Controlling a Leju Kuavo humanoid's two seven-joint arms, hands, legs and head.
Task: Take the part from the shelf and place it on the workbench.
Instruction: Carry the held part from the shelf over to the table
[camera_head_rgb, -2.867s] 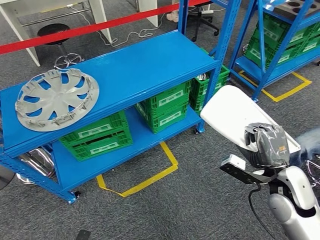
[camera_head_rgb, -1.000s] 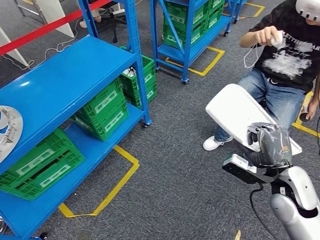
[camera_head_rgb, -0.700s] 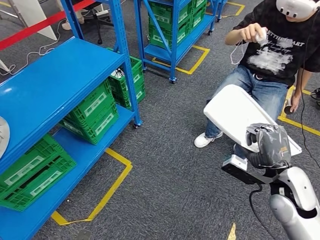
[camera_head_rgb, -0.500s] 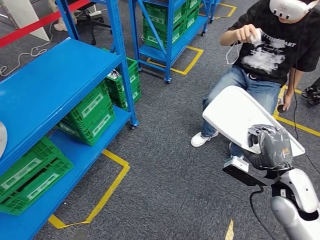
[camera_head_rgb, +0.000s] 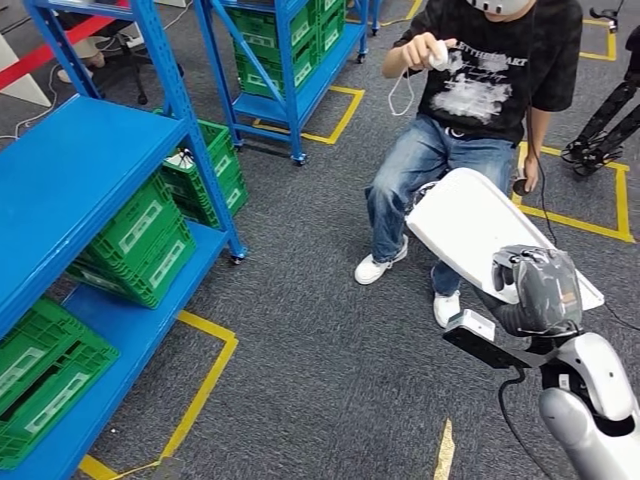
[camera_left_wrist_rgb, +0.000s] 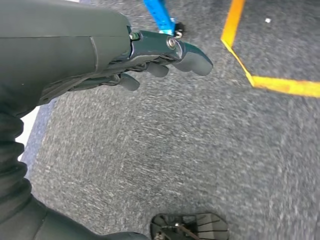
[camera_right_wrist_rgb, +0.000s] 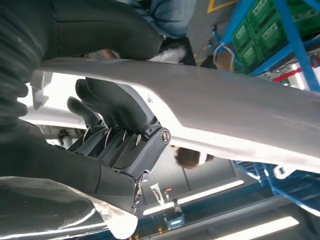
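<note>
White lettering on the person's black T-shirt (camera_head_rgb: 483, 85) is too blurred to read.

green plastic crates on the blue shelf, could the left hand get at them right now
Probably not. The left hand hangs empty over grey carpet, and the green plastic crates sit under the blue metal shelf, off to the side.

Blue shelf (camera_head_rgb: 68, 190) (two tiers): green crates (camera_head_rgb: 140, 240) on lower tier.

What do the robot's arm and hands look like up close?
The right arm is glossy silver with a black cable looping beside it. The right hand wears a grey cover wrapped in clear plastic. The left hand is dark grey, with a ribbed black cuff.
</note>
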